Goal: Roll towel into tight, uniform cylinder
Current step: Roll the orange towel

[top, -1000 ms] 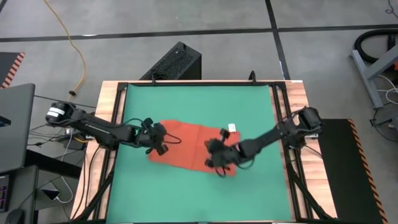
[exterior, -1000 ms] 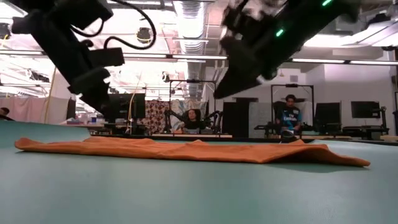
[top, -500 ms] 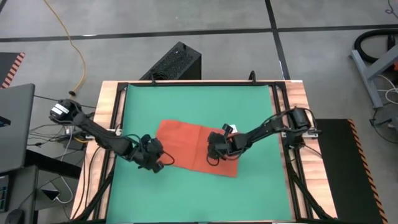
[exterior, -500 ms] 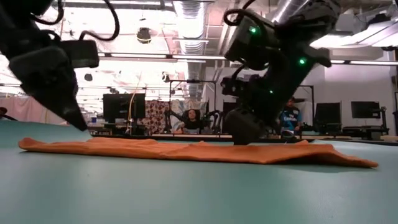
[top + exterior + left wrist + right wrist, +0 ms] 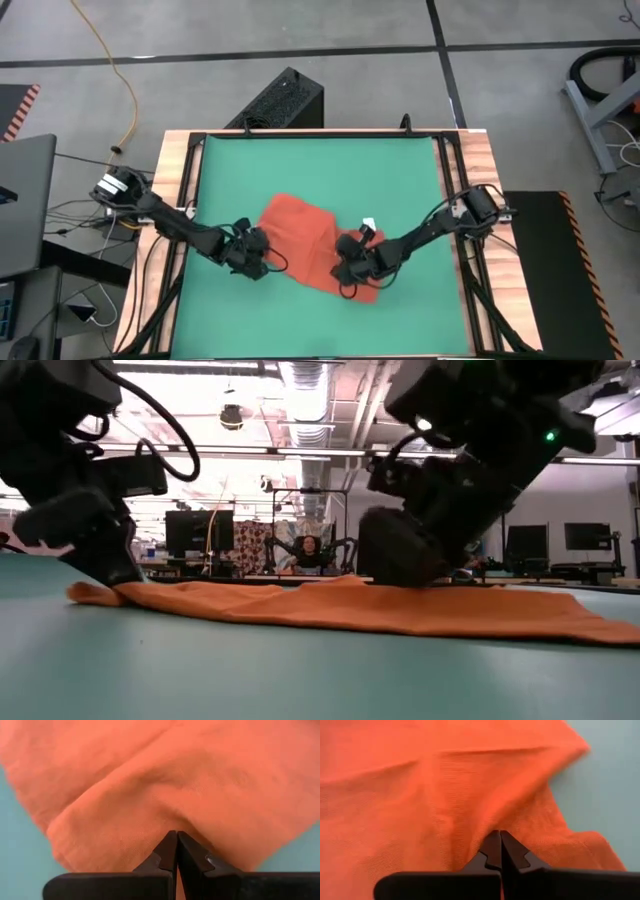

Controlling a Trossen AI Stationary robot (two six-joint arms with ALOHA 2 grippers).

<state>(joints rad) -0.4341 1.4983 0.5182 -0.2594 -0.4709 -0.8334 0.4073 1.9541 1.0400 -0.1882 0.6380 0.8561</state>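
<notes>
Orange towel (image 5: 298,232) on green table (image 5: 320,160)

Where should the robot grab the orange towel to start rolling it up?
Probably at the near edge of the towel, one corner per gripper, coming down from above. It lies flat and thin on the table. The left gripper and right gripper are already pinched shut there.
</notes>
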